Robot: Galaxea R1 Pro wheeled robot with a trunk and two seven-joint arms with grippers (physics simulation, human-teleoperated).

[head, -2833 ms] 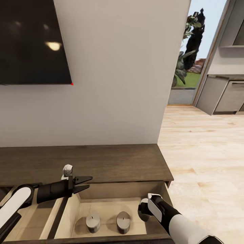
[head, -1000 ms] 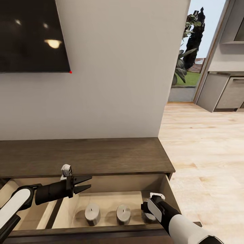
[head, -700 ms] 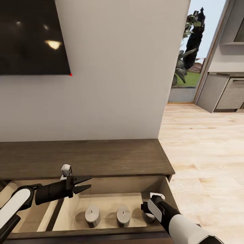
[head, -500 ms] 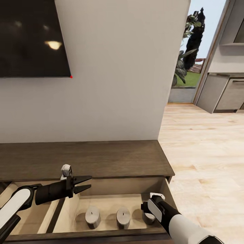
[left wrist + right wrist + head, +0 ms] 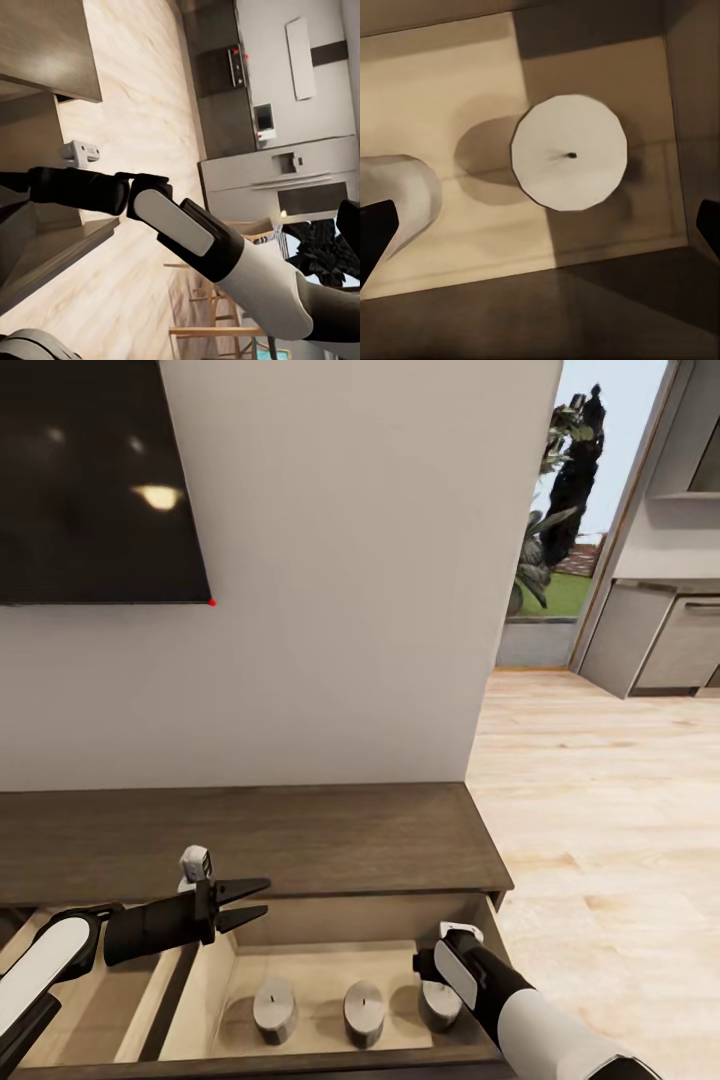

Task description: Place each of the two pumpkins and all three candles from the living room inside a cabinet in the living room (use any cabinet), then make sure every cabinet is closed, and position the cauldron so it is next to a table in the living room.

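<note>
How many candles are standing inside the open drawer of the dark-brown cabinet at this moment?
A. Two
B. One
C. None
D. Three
D. The head view shows three candles in a row on the beige floor of the open drawer: left candle, middle candle, and right candle beside the right arm's wrist.

Left arm reaches in from lower left, forearm near level; left gripper point(image 5: 250, 900) points right, black fingers spread apart, nothing between them. Right arm comes up from lower right corner, white forearm, black wrist bent downward. Right gripper point(image 5: 540, 232) aims straight down, fingertips point(image 5: 375, 225) wide apart, holding nothing.
</note>
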